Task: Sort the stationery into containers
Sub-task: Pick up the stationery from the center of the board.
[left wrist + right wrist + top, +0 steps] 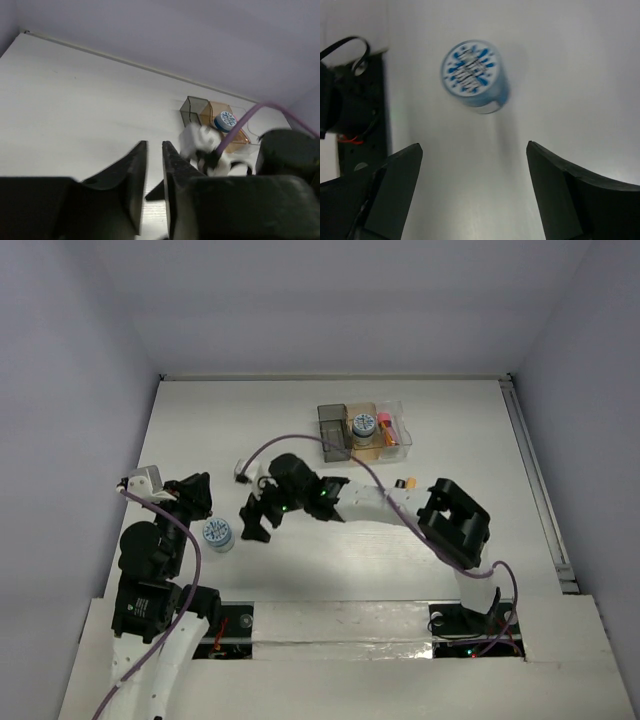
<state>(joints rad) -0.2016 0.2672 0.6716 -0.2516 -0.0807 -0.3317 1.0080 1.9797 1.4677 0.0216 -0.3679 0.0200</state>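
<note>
A blue-and-white patterned disc (pixel 217 534) stands on the white table at the near left. My right gripper (pixel 252 515) is open and empty just to its right, apart from it. In the right wrist view the disc (pixel 474 75) lies ahead of the open gripper (pixel 474 146). My left gripper (pixel 198 490) is just behind the disc, with its jaws all but closed and nothing between them (pixel 154 145). The joined bins stand at the back: the dark grey (pixel 333 430), the amber (pixel 368 438) holding a second disc (pixel 363 424), and the clear (pixel 397 430) holding pink and yellow items.
A small orange item (pixel 405 483) lies on the table beside the right arm's forearm. The right arm (pixel 380 502) stretches across the middle of the table, with a purple cable looping over it. The bins (pixel 192 109) and that arm's wrist (pixel 205 142) show in the left wrist view.
</note>
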